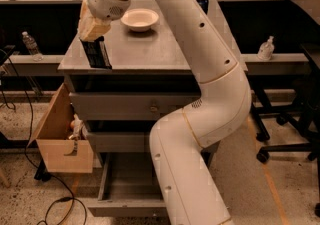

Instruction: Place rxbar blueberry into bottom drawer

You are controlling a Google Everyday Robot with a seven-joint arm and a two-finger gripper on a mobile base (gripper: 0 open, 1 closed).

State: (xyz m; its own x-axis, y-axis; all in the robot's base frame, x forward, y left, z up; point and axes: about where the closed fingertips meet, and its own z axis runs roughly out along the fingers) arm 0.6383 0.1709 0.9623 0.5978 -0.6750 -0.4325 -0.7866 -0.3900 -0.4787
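The claw (93,35) hangs over the front-left corner of the desk (150,51), clamped on the top end of the rxbar blueberry (97,55). The bar hangs upright beneath it, with its lower end right at the desk's front edge. Whether that end touches the surface or sits just above it cannot be told.

The bottom drawer (131,185) stands pulled out far below the front edge, and its tray floor shows bare on the left side, while the arm's own lower link covers the right.

The step in hand looks like the carry from desk to drawer. To do it well, lift the bar free of the corner first, then bring it out past the front edge before descending, so it does not catch the two upper drawer fronts. Aim for the left half of the tray (the visible, unobstructed part). Keep wide of the cardboard box (62,141) off the left edge. Release low, since a thin bar dropped on end may tumble against the drawer wall.
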